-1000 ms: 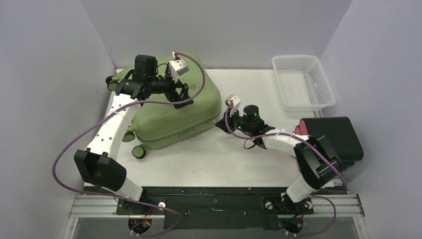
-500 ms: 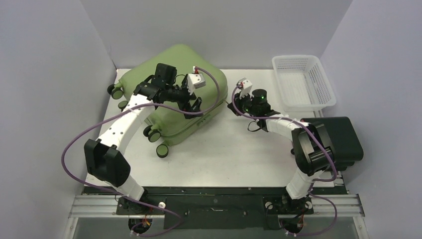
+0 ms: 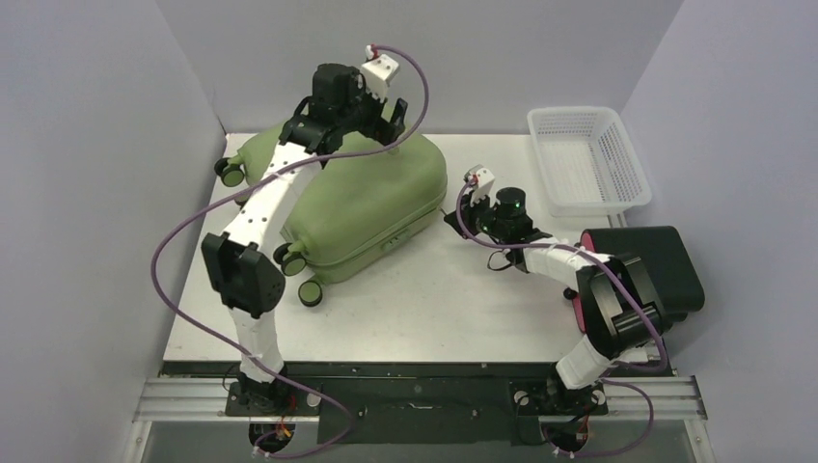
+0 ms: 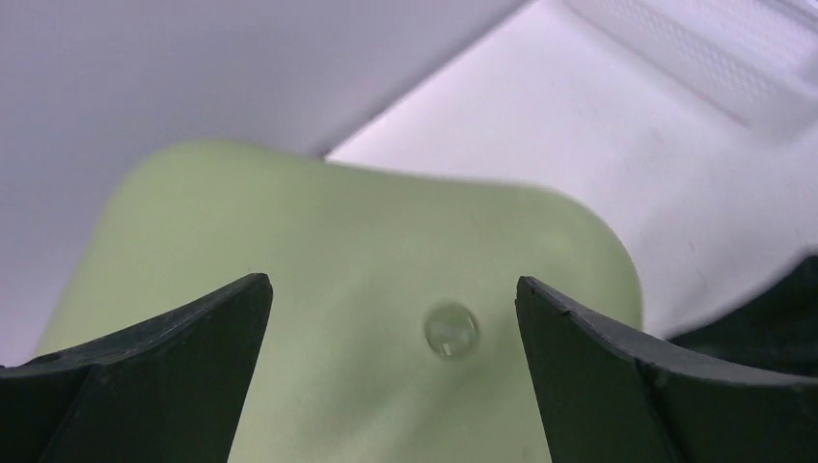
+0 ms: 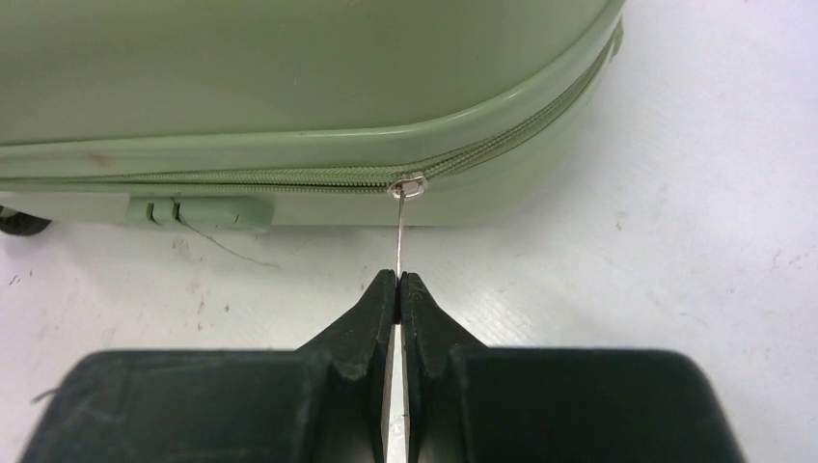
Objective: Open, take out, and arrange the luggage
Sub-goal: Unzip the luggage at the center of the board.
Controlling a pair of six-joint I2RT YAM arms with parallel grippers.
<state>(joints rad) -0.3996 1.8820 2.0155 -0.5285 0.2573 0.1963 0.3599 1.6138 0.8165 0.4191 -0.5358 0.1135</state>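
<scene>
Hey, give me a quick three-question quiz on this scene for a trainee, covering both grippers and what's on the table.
1. True or false: the right gripper is shut on the suitcase's zipper pull.
2. The left gripper is: A) shut on the zipper pull, B) open above the suitcase, C) out of every view.
3. What white thing sits at the far right corner of the table?
Key: 1 true; 2 B; 3 the basket.
</scene>
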